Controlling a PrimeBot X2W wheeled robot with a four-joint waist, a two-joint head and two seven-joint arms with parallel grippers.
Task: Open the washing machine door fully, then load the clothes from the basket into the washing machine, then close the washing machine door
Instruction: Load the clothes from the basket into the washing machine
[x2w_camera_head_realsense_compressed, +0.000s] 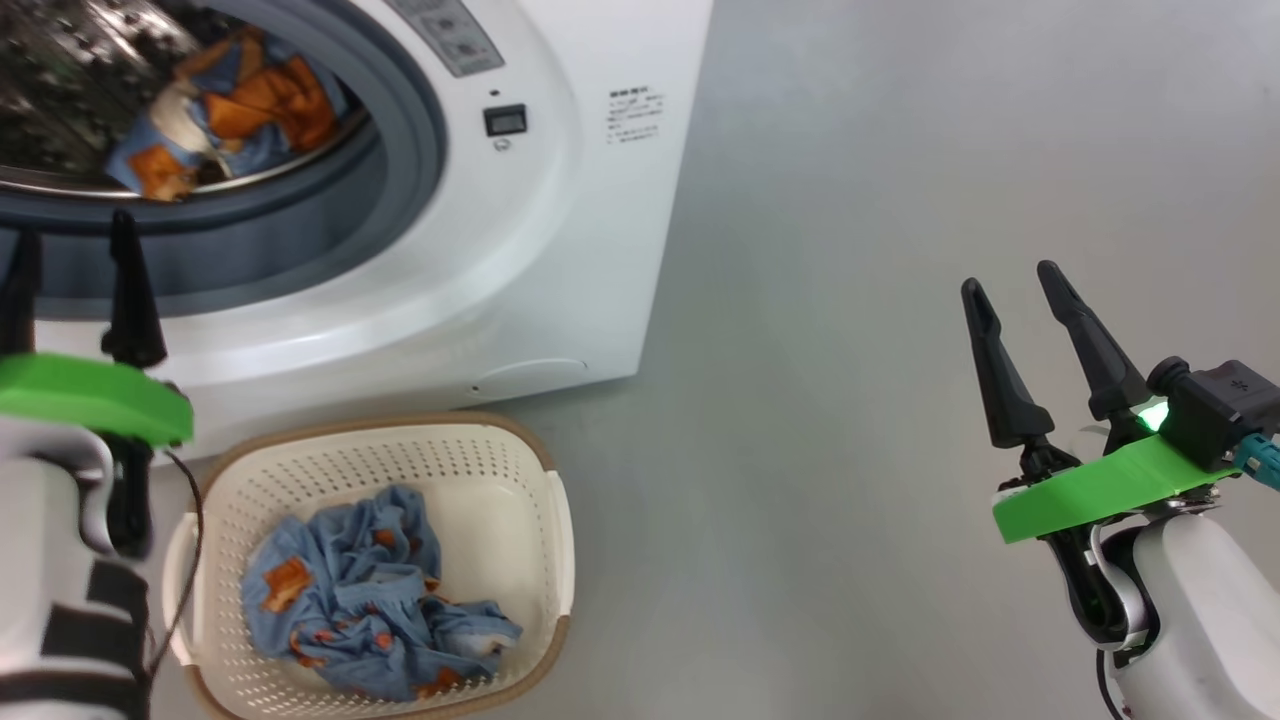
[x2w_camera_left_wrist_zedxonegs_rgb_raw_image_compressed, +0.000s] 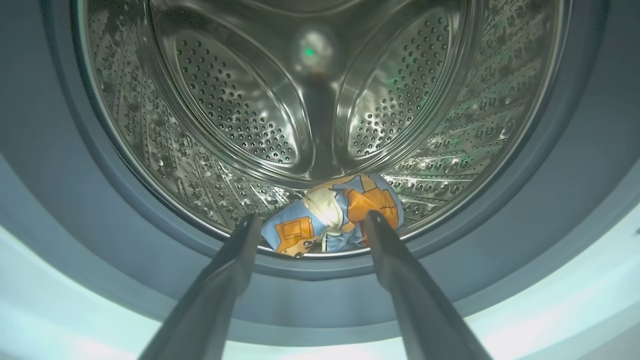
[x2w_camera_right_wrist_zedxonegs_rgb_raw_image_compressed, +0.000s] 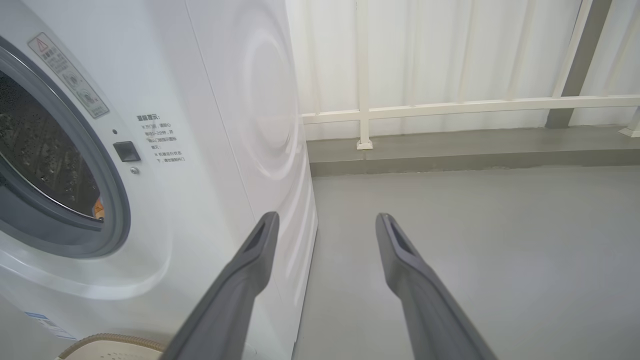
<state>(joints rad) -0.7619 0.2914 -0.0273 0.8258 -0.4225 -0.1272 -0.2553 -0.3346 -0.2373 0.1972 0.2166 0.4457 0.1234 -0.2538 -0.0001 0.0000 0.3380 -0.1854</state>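
Note:
The washing machine (x2w_camera_head_realsense_compressed: 560, 250) stands with its round opening uncovered; its door is out of view. One piece of the clothes (x2w_camera_head_realsense_compressed: 225, 115) lies at the front of the steel drum (x2w_camera_left_wrist_zedxonegs_rgb_raw_image_compressed: 320, 100), blue with orange bears (x2w_camera_left_wrist_zedxonegs_rgb_raw_image_compressed: 335, 215). More blue clothes (x2w_camera_head_realsense_compressed: 370, 600) lie bunched in the cream basket (x2w_camera_head_realsense_compressed: 550, 520) on the floor before the machine. My left gripper (x2w_camera_head_realsense_compressed: 70, 235) is open and empty, its fingertips in front of the grey gasket (x2w_camera_left_wrist_zedxonegs_rgb_raw_image_compressed: 320, 285), just short of the garment in the drum. My right gripper (x2w_camera_head_realsense_compressed: 1010, 278) is open and empty over bare floor, right of the machine.
Grey floor (x2w_camera_head_realsense_compressed: 850, 350) spreads to the right of the machine. In the right wrist view a white railing (x2w_camera_right_wrist_zedxonegs_rgb_raw_image_compressed: 450, 106) and pale curtain stand behind a low step at the back. The basket's rim (x2w_camera_right_wrist_zedxonegs_rgb_raw_image_compressed: 115, 341) shows below the machine's front.

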